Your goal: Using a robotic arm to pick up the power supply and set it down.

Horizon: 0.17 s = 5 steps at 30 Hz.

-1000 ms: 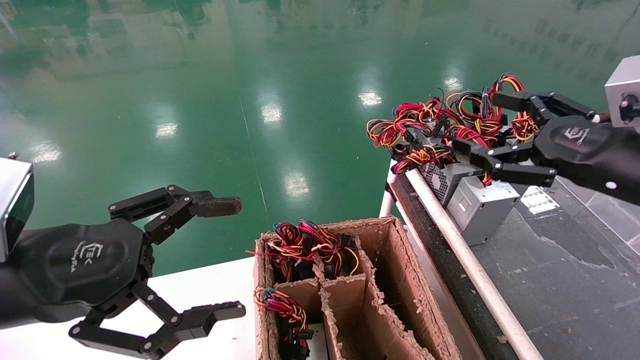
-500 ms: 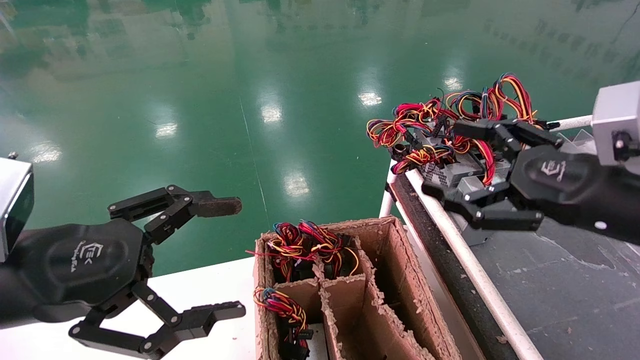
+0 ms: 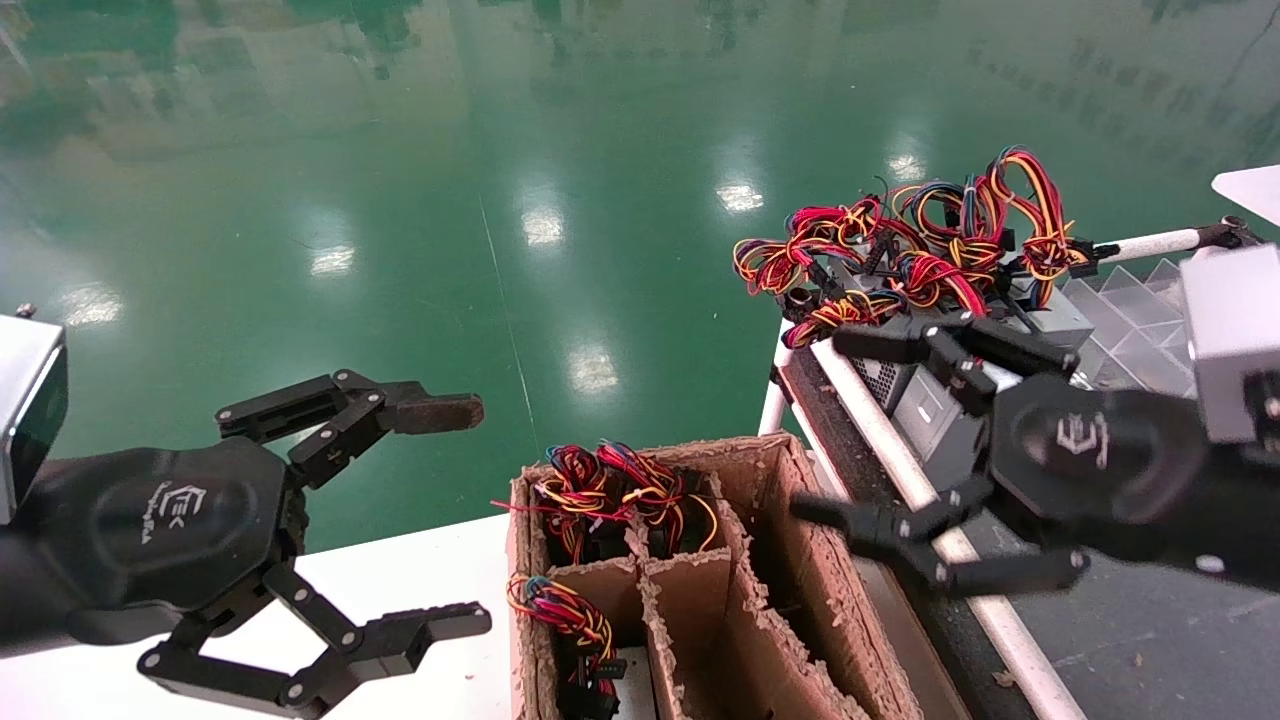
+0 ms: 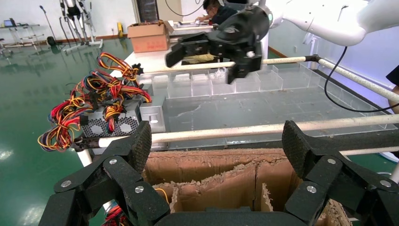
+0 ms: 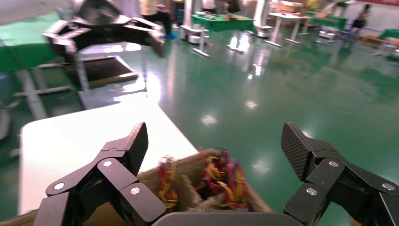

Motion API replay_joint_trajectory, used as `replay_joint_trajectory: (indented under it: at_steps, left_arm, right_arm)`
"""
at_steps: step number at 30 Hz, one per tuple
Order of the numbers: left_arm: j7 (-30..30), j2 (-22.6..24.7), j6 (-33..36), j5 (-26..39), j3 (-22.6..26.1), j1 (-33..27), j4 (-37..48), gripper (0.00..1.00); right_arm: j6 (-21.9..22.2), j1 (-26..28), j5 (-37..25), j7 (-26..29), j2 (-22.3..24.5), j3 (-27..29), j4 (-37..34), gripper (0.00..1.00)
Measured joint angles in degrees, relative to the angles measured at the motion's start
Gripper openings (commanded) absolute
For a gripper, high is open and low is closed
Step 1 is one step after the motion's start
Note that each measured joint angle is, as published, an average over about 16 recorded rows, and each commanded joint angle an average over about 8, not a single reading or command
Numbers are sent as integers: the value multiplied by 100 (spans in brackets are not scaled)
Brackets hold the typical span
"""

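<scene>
Several grey power supplies with red-yellow-black wire bundles sit at the far end of a dark belt; the left wrist view shows them too. My right gripper hangs open and empty over the white rail, between that pile and a cardboard box. From the left wrist view it appears far off, holding nothing. Its own view shows the open gripper above wire bundles in the box. My left gripper stays parked and open over the white table.
The cardboard box has torn dividers; power supplies with wires stand in its far compartments. A white rail runs between box and belt. Clear plastic compartments lie behind the pile. Green floor lies beyond.
My right gripper has drawn back from the power supply pile, moving nearer and left to the rail beside the cardboard box, still open and empty. The left arm has not moved.
</scene>
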Motion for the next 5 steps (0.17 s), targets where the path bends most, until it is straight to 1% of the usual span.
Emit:
replay_joint_trajectory:
  at_steps: [5]
  left_arm:
    - [0,0,0,0,0,0,0,100]
  right_arm:
    - [-114,-50,90,28,11,-8,90,100]
